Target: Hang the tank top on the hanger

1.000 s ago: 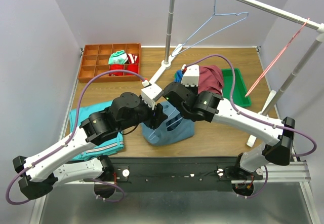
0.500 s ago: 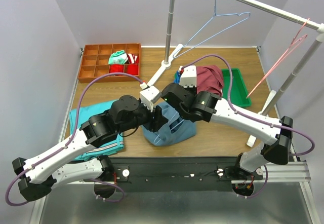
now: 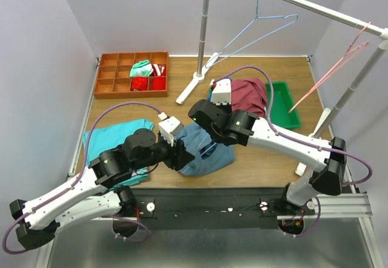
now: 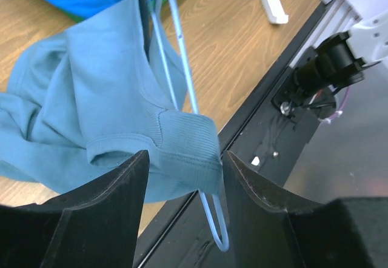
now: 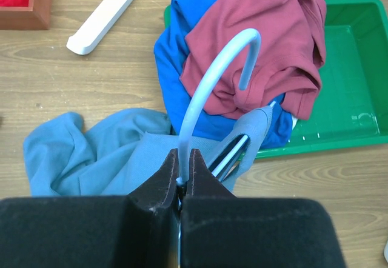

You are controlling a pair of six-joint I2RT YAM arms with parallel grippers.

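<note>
The slate-blue tank top (image 3: 212, 154) lies bunched on the table near the front edge. My right gripper (image 3: 202, 128) is over it, shut on the neck of a light-blue wire hanger (image 5: 209, 80) just below its hook. One hanger arm runs inside a shoulder strap (image 5: 257, 128). In the left wrist view the hanger wire (image 4: 179, 68) passes through the tank top (image 4: 91, 98), and its corner pokes out below a ribbed edge. My left gripper (image 4: 185, 159) is open, its jaws on either side of that ribbed edge and wire corner; it also shows in the top view (image 3: 183, 157).
A second light-blue hanger (image 3: 260, 22) and a pink-red hanger (image 3: 330, 74) hang on the rail. A maroon shirt (image 3: 251, 95) and royal-blue garment (image 3: 215, 91) lie over a green tray (image 3: 285, 107). An orange compartment box (image 3: 115, 74) stands far left; a teal garment (image 3: 115, 137) lies left.
My left arm has pulled back toward the near left, its gripper now at the tank top's near-left edge. The right gripper stayed nearly still with the hanger. The pink-red hanger swung.
</note>
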